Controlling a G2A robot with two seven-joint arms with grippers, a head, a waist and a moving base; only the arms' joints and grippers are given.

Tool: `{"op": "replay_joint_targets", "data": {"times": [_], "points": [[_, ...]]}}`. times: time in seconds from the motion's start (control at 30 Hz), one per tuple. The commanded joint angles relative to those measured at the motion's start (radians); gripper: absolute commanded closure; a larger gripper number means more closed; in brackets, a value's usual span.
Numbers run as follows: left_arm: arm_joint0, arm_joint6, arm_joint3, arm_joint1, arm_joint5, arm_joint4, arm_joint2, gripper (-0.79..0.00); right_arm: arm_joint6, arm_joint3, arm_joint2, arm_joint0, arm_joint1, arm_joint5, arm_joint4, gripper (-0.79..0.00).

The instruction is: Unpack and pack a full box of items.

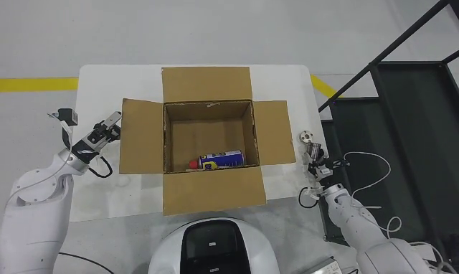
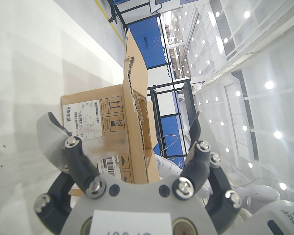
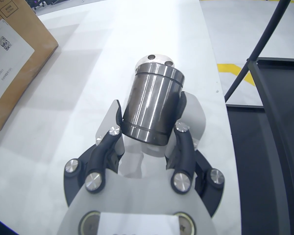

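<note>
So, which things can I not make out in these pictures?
- Top view: print on the blue-and-yellow spray can is too small to read.
- Left wrist view: the brown cardboard box hides its inside behind its own wall and flap.
- Right wrist view: the underside of the dark metal cylinder in the right gripper is hidden, so contact with the white table is unclear.
</note>
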Motion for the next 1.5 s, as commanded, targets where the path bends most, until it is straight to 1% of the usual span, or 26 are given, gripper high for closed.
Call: {"op": "replay_joint_targets", "data": {"times": [0.0, 0.5, 0.8, 0.9, 1.13, 1.47], "points": [[0.000, 0.000, 0.000, 0.000, 0.000, 0.000, 0.000, -0.785, -0.009, 0.000, 0.002, -0.001, 0.002, -0.005, 0.001, 0.000], [0.000, 0.000, 0.000, 0.000, 0.000, 0.000, 0.000, -0.785, -0.072, -0.015, 0.005, -0.031, 0.006, -0.044, 0.011, 0.000], [0.000, 0.000, 0.000, 0.000, 0.000, 0.000, 0.000, -0.785, -0.115, -0.042, -0.004, -0.062, 0.022, -0.077, -0.044, 0.000], [0.000, 0.000, 0.000, 0.000, 0.000, 0.000, 0.000, -0.785, -0.120, -0.059, -0.008, -0.069, 0.027, -0.069, -0.069, 0.000], [0.000, 0.000, 0.000, 0.000, 0.000, 0.000, 0.000, -0.785, -0.073, -0.085, -0.012, -0.072, 0.033, -0.014, -0.096, 0.000], [0.000, 0.000, 0.000, 0.000, 0.000, 0.000, 0.000, -0.785, 0.005, -0.113, -0.009, -0.081, 0.028, 0.037, -0.070, 0.000]]}}
